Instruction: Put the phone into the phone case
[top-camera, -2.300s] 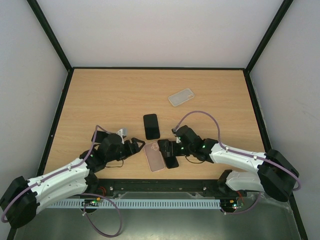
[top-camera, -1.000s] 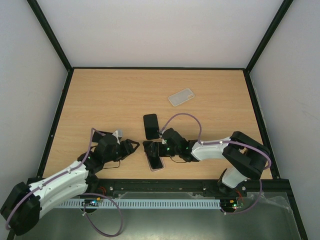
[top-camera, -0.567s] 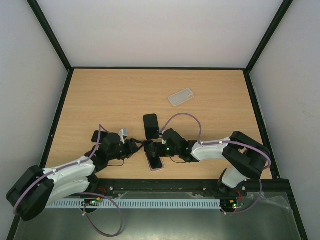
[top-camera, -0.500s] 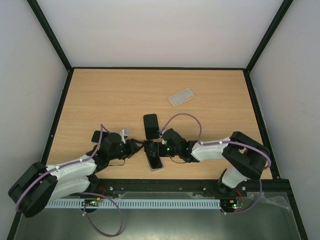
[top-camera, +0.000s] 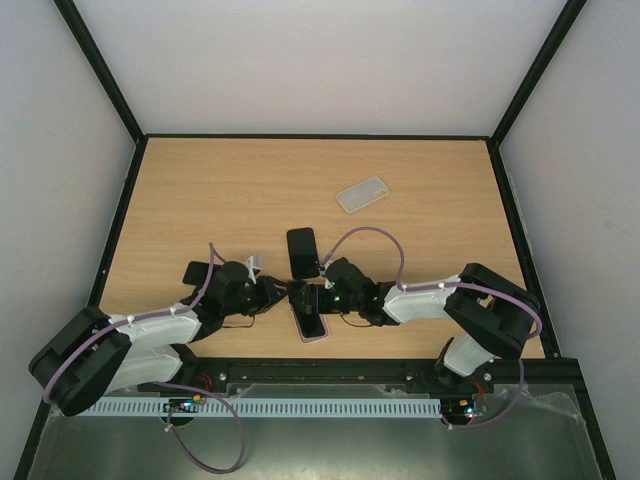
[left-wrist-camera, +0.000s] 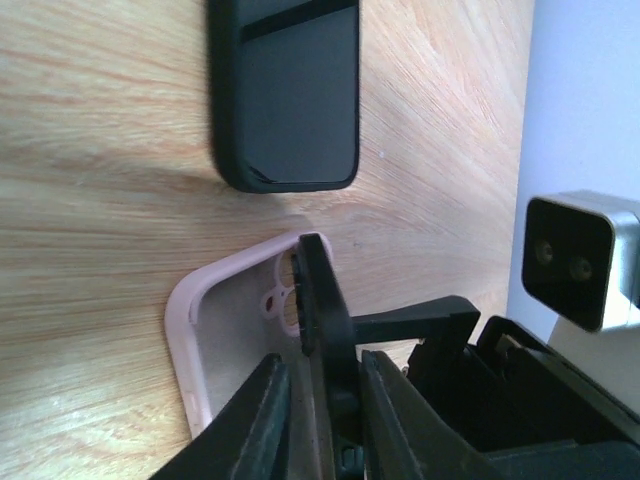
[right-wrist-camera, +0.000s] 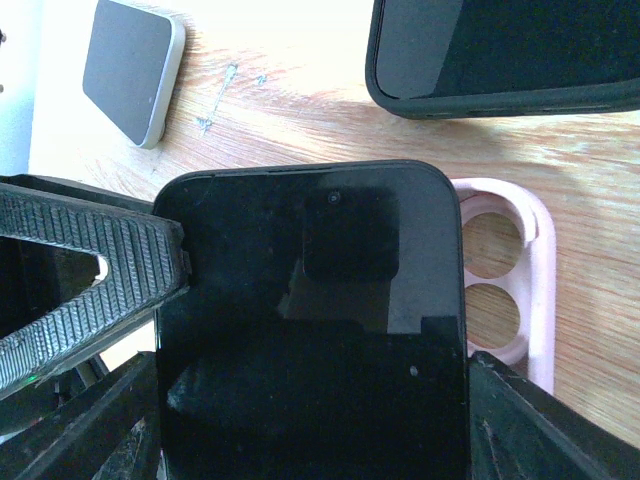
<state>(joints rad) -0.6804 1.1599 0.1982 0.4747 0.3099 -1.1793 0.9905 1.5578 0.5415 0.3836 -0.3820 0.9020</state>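
The black phone (right-wrist-camera: 310, 300) is tilted over the pink phone case (right-wrist-camera: 535, 260), which lies flat near the table's front edge. My right gripper (right-wrist-camera: 315, 385) is shut on the phone across its width. In the left wrist view the phone (left-wrist-camera: 318, 290) is seen edge-on above the pink case (left-wrist-camera: 185, 340). My left gripper (left-wrist-camera: 322, 358) has one finger on each side of the phone and is still closing on it. From above, the left gripper (top-camera: 283, 294) and right gripper (top-camera: 308, 300) meet over the case (top-camera: 318, 338).
A second black phone (top-camera: 302, 252) lies just behind the pink case, close to both grippers. A clear case (top-camera: 362, 194) rests farther back, right of centre. Black frame rails border the wooden table (top-camera: 200, 200).
My left arm has swung right to the phone and its jaws are closing on the phone's edge. The right gripper brought the phone over the pink case, then held still.
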